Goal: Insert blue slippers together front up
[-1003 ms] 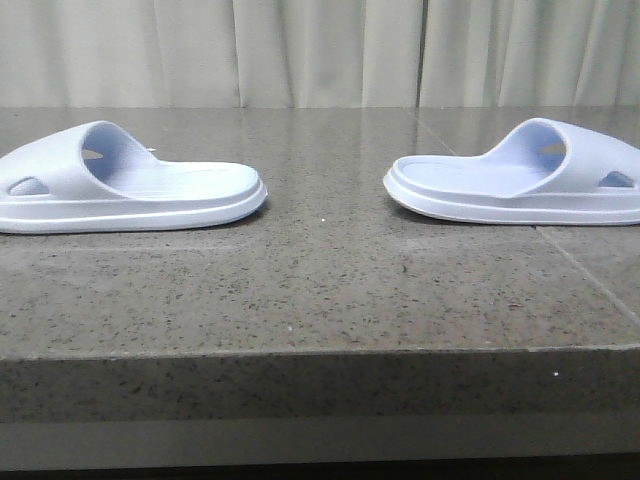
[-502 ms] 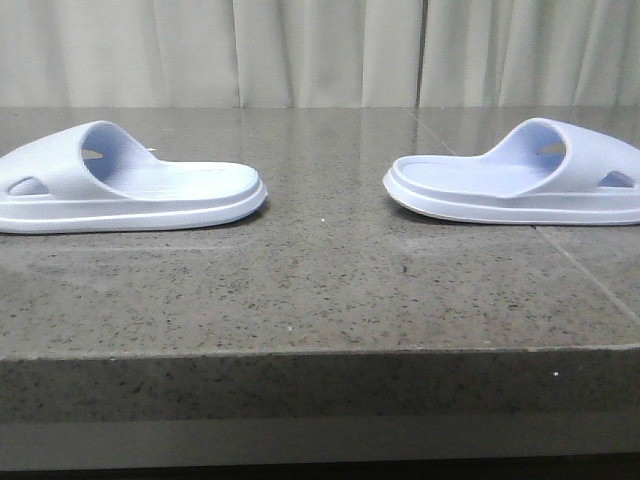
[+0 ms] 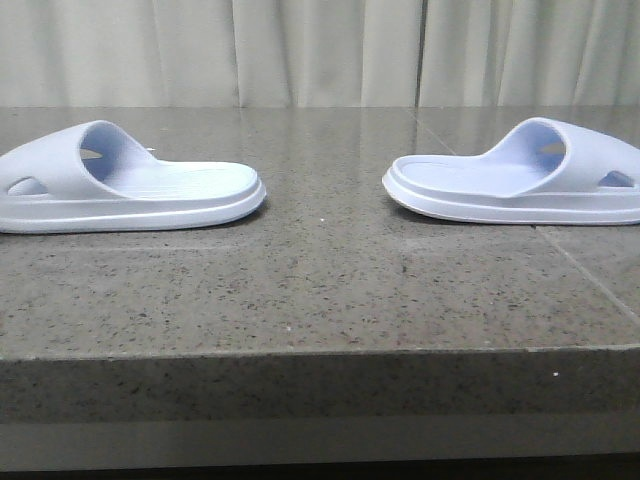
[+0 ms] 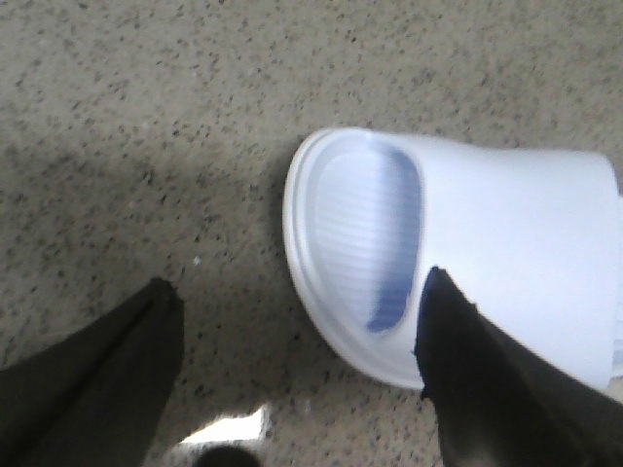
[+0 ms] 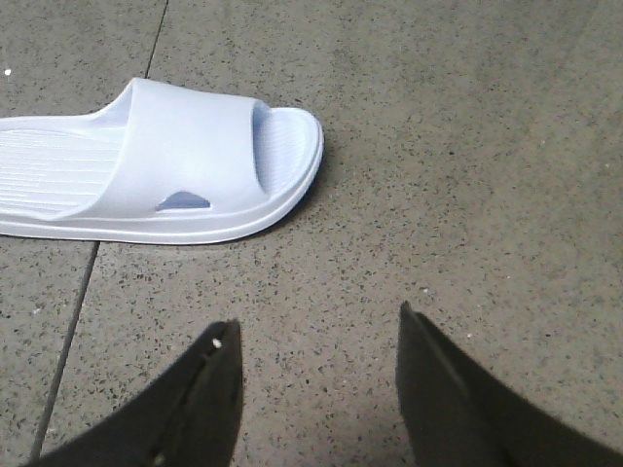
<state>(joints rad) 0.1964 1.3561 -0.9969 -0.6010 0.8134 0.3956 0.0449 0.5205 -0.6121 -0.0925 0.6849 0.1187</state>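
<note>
Unchanged since the earlier frames: both slippers lie as before on the worktop (image 3: 320,290).
Left tool (image 4: 297,375): spread, empty, hovering over the worktop; left slipper (image 4: 458,263) toe end lies just beside one fingertip (image 4: 443,292).
Right tool (image 5: 316,384): spread, empty; right slipper (image 5: 165,175) lies apart from it.
Front view: left slipper (image 3: 130,185) and right slipper (image 3: 520,180) upright, well apart, heels facing.
Worktop: speckled grey stone. Backdrop: pale curtain (image 3: 320,50).
</note>
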